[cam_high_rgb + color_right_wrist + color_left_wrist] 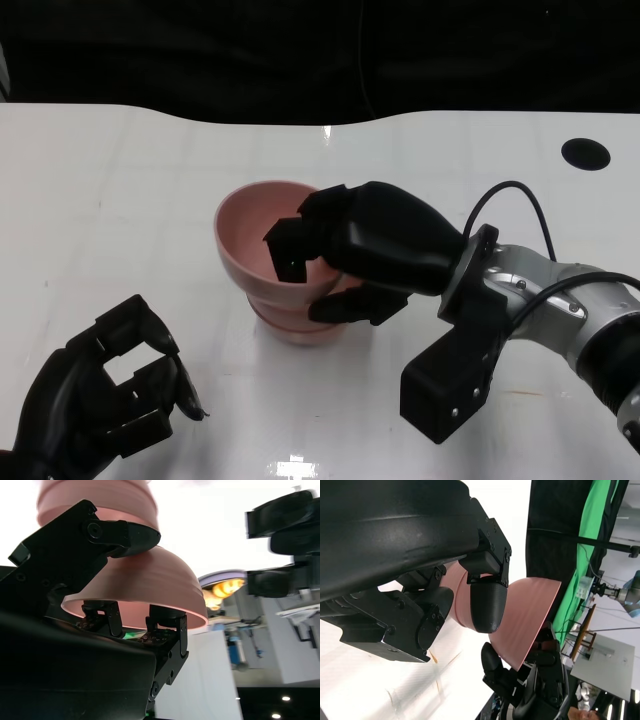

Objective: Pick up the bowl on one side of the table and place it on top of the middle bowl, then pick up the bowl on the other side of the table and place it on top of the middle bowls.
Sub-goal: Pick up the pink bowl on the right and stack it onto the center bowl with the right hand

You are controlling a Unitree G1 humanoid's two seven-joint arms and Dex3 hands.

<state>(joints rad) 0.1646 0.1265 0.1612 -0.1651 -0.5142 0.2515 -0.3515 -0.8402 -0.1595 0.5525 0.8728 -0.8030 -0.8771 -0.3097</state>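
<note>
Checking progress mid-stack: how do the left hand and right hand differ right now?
The right hand grips a pink bowl by its rim, fingers inside and outside the wall; the left hand holds nothing, its fingers closed. The right hand is at the stack in the middle of the table; the left hand sits near the table's front edge, apart from the bowls. Both are black.

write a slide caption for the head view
Right hand grips a pink bowl above the stack; left hand waits empty.
</note>
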